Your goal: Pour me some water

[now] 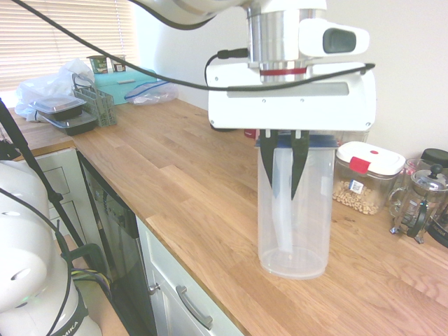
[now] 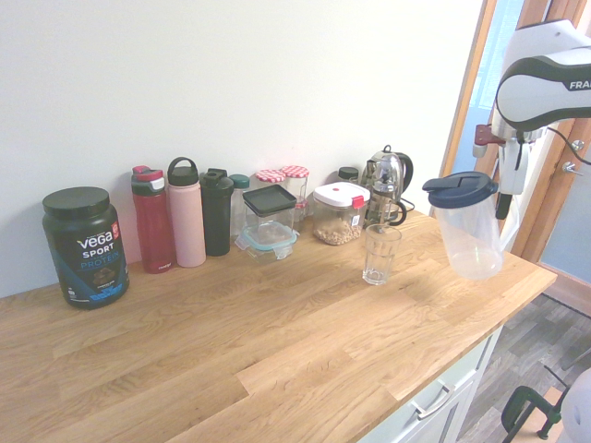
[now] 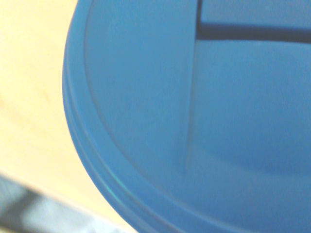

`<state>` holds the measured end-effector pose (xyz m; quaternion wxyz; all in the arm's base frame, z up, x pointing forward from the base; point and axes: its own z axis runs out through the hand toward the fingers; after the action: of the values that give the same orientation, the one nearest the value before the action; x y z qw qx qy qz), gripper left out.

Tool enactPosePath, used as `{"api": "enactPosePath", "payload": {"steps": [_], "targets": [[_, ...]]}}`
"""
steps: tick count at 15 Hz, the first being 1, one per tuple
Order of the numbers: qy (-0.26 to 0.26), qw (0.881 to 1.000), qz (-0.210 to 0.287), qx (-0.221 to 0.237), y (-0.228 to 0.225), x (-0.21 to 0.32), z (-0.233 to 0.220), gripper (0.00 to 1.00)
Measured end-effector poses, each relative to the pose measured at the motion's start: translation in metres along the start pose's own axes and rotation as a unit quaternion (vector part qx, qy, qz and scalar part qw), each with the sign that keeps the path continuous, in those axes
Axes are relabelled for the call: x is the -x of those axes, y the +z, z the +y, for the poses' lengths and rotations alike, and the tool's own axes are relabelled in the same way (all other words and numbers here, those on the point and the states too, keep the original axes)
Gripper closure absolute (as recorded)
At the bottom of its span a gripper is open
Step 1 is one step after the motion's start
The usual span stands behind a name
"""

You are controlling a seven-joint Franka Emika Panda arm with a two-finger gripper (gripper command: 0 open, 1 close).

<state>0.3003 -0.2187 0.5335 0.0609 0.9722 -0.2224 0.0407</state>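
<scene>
Hand [image 1: 285, 162]: closed on handle of clear pitcher [image 1: 294, 210], fingers narrowly set. Pitcher upright, blue lid [image 3: 194, 121] on, at right of second exterior frame above wooden surface [image 2: 277, 341]; contact with surface not discernible. Drinking glass [image 2: 379, 254]: centre-right, just left of pitcher. Wrist view: lid only, blurred. Water level: indiscernible.

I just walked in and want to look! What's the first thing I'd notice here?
The clear plastic jug with a dark blue lid, held upright over the wooden counter's end by the white robot arm's fingers. Next, the empty drinking glass beside it, and the row of bottles and jars along the wall.
</scene>
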Motion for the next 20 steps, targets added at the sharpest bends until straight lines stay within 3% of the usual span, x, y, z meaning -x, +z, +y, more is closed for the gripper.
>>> {"api": "enactPosePath", "payload": {"steps": [6, 8, 11, 17, 20], "targets": [[0.128, 0.988, 0.033, -0.084, 0.054, 0.033, -0.031, 1.0], [0.154, 0.981, 0.061, -0.101, 0.046, 0.056, -0.056, 1.0], [0.184, 0.969, 0.12, -0.112, -0.001, 0.074, -0.101, 1.0], [0.161, 0.972, 0.123, -0.115, -0.016, 0.12, -0.228, 1.0], [0.163, 0.966, 0.142, -0.143, -0.018, 0.144, -0.282, 1.0]]}}
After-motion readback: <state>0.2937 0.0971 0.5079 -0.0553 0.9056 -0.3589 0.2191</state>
